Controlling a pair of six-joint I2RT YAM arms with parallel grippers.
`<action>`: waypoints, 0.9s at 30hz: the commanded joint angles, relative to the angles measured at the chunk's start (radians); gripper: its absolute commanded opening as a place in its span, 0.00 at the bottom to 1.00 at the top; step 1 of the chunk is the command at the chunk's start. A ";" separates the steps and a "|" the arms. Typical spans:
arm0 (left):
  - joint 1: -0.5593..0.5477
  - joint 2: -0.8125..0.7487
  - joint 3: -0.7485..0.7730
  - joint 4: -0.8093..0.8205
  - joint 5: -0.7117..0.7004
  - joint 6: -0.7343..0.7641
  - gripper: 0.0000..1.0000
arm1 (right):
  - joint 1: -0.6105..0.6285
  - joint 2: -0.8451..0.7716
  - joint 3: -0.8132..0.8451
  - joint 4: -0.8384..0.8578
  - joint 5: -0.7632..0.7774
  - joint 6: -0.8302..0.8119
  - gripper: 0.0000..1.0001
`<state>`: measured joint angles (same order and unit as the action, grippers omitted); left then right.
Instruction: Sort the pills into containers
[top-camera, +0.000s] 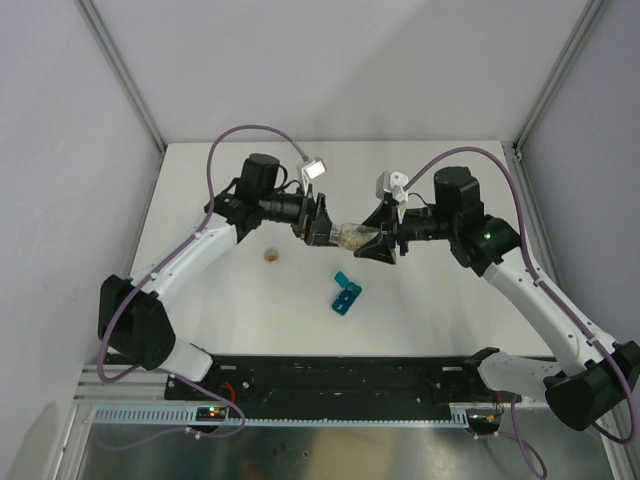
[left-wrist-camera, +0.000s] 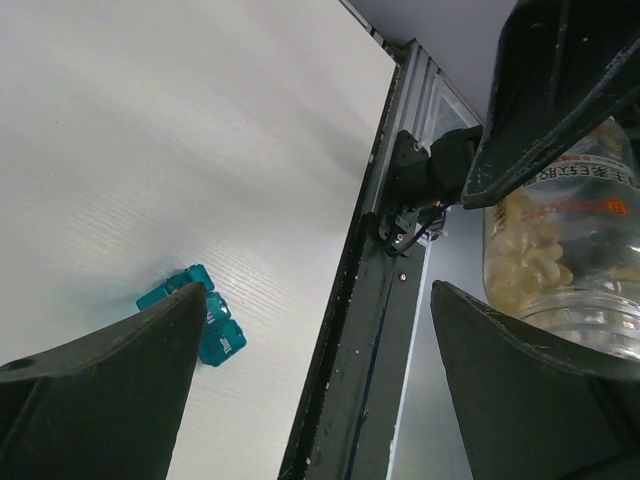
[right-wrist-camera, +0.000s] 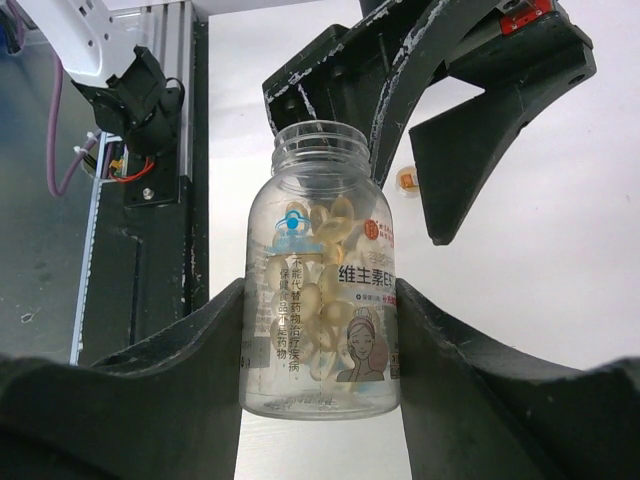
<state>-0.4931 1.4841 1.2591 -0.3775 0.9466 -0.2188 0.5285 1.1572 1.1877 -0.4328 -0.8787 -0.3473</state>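
Right pincer (right-wrist-camera: 320, 300) around pill bottle (right-wrist-camera: 320, 230) over white table (top-camera: 450, 310), grey walls (top-camera: 350, 70)

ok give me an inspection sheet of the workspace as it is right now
surface: white table, evenly lit
job's things: teal containers lie on the table; clear pill bottle, cap off, held in the air with pale pills inside
clutter: small round orange-tan item on the table, left of the containers
grippers: right gripper shut on the pill bottle; left gripper open at its mouth
cables: purple cables loop above both arms
surroundings: pale walls, metal frame posts
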 joint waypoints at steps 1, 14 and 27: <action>-0.015 -0.091 0.040 0.017 0.050 -0.034 0.96 | 0.008 0.010 0.003 0.061 0.033 0.011 0.00; -0.033 -0.179 0.013 0.017 0.048 -0.041 0.96 | 0.032 0.069 -0.013 0.062 0.105 -0.008 0.00; -0.035 -0.198 -0.009 0.019 0.013 -0.022 0.96 | 0.040 0.085 -0.013 0.038 0.116 -0.028 0.00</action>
<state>-0.4896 1.3598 1.2480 -0.4023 0.8356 -0.2272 0.5694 1.2083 1.1870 -0.4030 -0.8772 -0.3504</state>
